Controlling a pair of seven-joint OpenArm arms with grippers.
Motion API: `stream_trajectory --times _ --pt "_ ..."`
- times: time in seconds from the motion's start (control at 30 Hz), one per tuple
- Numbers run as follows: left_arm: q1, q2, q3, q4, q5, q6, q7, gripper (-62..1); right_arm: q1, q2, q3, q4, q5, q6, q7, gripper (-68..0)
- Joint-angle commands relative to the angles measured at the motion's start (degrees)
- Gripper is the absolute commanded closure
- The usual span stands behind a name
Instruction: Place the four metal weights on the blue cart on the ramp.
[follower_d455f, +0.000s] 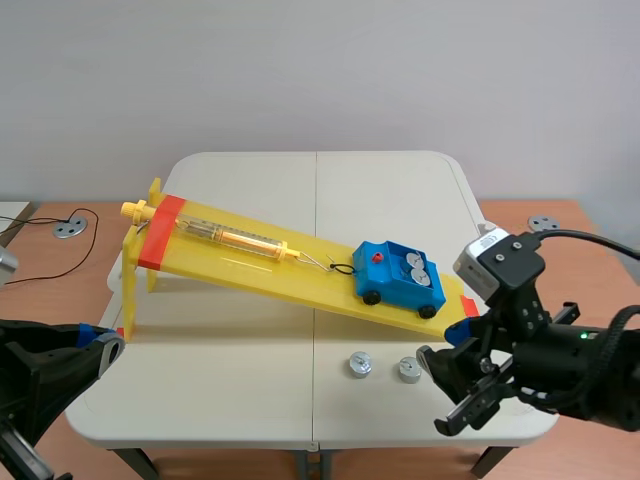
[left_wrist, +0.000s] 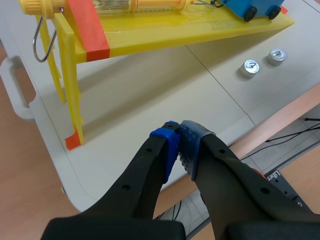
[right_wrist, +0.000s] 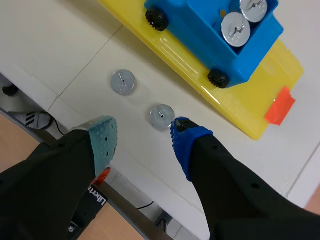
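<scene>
A blue cart (follower_d455f: 397, 279) with black wheels sits low on the yellow ramp (follower_d455f: 260, 262), with two metal weights (follower_d455f: 417, 271) in its tray. Two more metal weights lie on the white table below the ramp: one (follower_d455f: 359, 365) to the left, one (follower_d455f: 409, 371) to the right. My right gripper (right_wrist: 141, 135) hangs open just above the table, the nearer weight (right_wrist: 161, 117) ahead of its fingers, the other (right_wrist: 123, 82) farther out. The cart (right_wrist: 215, 35) lies beyond them. My left gripper (left_wrist: 178, 145) is shut on nothing near the table's front left edge.
The ramp stands on yellow legs (follower_d455f: 131, 285) at its high left end, with an orange band (follower_d455f: 160, 232) and a spring scale (follower_d455f: 215, 234) hooked to the cart by a string. Orange tape (right_wrist: 279, 106) marks the ramp's low end. Bare tabletop (left_wrist: 150, 95) lies under the ramp.
</scene>
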Motion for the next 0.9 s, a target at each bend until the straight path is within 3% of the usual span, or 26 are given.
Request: stream_trajectory --times 0.0,0.4,0.87 --pt "-1.27 0.44 -0.9 4.11 -4.22 -1.44 -5.49 -2.7 5.68 0.31 0.42 0.46 1.53 -2.08 8.72 -25.9" --pt "-1.27 0.46 -0.9 4.11 -4.22 -1.44 -5.49 -2.7 11.76 -5.68 -7.04 -9.73 -5.79 -7.72 14.1 -25.9" --pt "-1.27 0.46 -0.9 4.11 -4.22 -1.46 -5.49 -2.7 16.52 -8.7 -11.91 -16.28 -11.06 -10.95 17.94 -25.9"
